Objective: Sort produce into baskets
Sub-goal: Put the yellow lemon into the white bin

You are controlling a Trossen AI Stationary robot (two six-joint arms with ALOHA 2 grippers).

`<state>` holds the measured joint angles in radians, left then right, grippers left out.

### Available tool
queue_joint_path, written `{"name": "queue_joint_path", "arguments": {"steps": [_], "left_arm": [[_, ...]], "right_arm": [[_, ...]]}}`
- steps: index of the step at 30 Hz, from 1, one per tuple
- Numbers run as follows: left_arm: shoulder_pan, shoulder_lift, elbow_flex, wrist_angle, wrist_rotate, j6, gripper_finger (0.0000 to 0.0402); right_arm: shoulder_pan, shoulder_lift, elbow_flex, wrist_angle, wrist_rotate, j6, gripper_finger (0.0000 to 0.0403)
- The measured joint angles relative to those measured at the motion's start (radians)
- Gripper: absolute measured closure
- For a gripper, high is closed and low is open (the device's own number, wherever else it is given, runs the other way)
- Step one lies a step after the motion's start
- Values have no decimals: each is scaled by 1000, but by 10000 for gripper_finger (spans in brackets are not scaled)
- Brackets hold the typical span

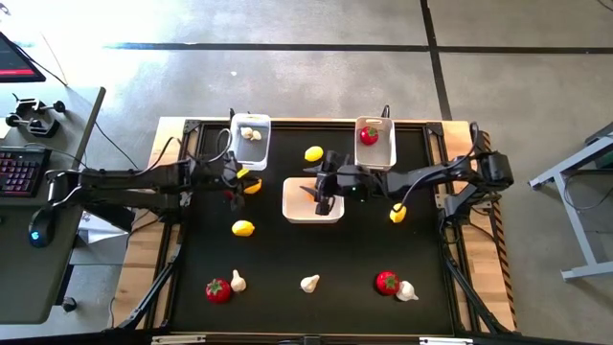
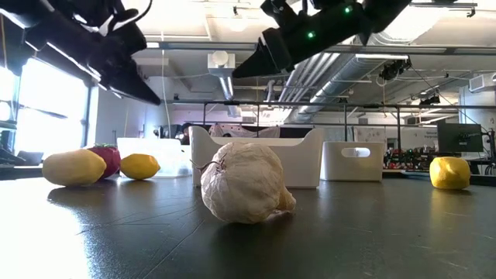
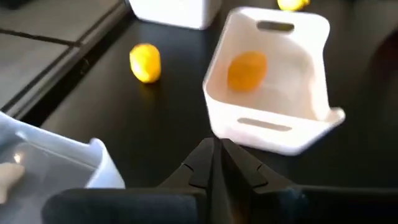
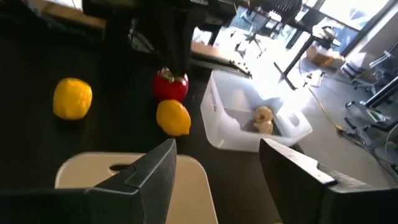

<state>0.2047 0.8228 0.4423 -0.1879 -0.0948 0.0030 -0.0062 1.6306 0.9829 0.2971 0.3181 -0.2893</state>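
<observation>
A garlic bulb [image 1: 309, 283] waits at the front. Behind it, the right claw [image 4: 217, 152] hangs wide open over the middle basket [image 1: 297, 213], where a lemon [image 3: 247, 70] lies. I think it should lift straight up, clear of the wall. The left claw [image 3: 214, 149] is pinched shut and empty, beside a red fruit [image 4: 169, 86].

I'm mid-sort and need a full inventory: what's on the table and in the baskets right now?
baskets: three, white; two at the back, a wider one in the centre
lemons: five, yellow-orange; four on the table, one in the centre basket
red fruits: four; two at the front, one in the back-right basket, one under the left arm
garlic: at least four, whitish; three at the front, the rest in the back-left basket
keyboard: one, dark; desk left of the table
left end effector: shut, empty, beside the centre basket
right end effector: open, empty, over the centre basket
</observation>
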Motion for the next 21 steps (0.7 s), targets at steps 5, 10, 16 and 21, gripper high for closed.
{"name": "queue_joint_path", "arguments": {"steps": [5,10,16,21], "left_arm": [[-40,39,37,-60,-2,-23,340],[-57,103,119,-261,-73,-45,293],[-57,218,172,-353,-80,-71,245],[-57,333,202,-376,-128,-72,209]], "right_arm": [[7,0,25,-79,13,19,180],[7,0,26,-129,14,19,180],[7,-1,26,-165,14,19,180],[7,-2,26,-169,14,19,180]]}}
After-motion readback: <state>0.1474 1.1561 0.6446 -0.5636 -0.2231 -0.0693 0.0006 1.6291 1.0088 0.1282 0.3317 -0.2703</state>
